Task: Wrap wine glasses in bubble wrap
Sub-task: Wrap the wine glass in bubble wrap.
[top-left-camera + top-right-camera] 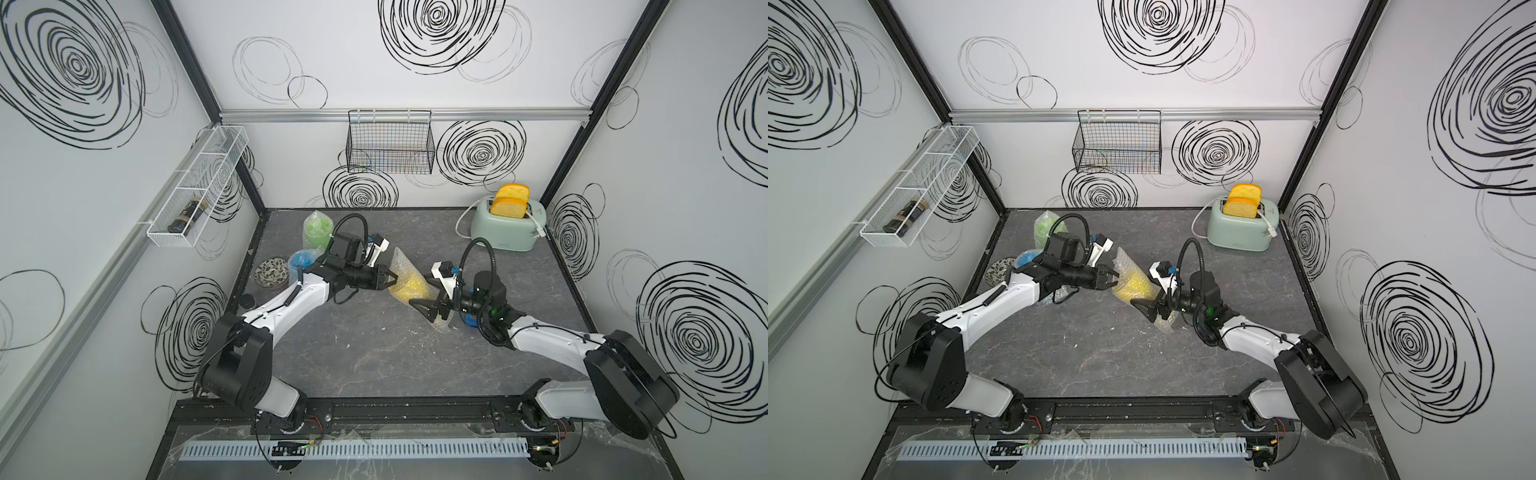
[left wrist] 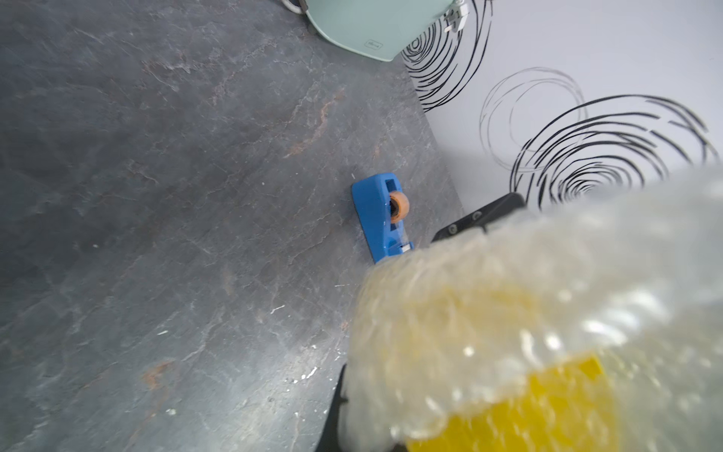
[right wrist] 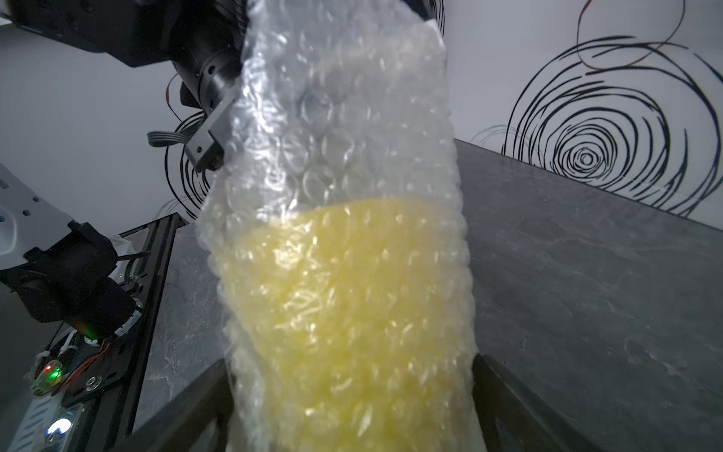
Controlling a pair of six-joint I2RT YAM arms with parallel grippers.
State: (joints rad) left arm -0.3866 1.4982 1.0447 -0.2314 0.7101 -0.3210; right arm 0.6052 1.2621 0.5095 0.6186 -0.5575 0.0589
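Left claw (image 1: 392, 279) pinched closed, right claw (image 1: 422, 309) spread wide.

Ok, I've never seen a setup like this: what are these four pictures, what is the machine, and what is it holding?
Two robot arms stand at a table's near edge, each ending in a two-fingered pincer. Two pictures look down on everything from overhead; the other two come from a camera on each wrist. The left pincer is shut on the bubble wrap rolled round a yellow goblet; the right pincer is open, its fingers either side of that bundle. Also on the table: a green goblet and a blue goblet, both in wrap, a patterned bowl, a toaster holding bread and a blue tape dispenser.
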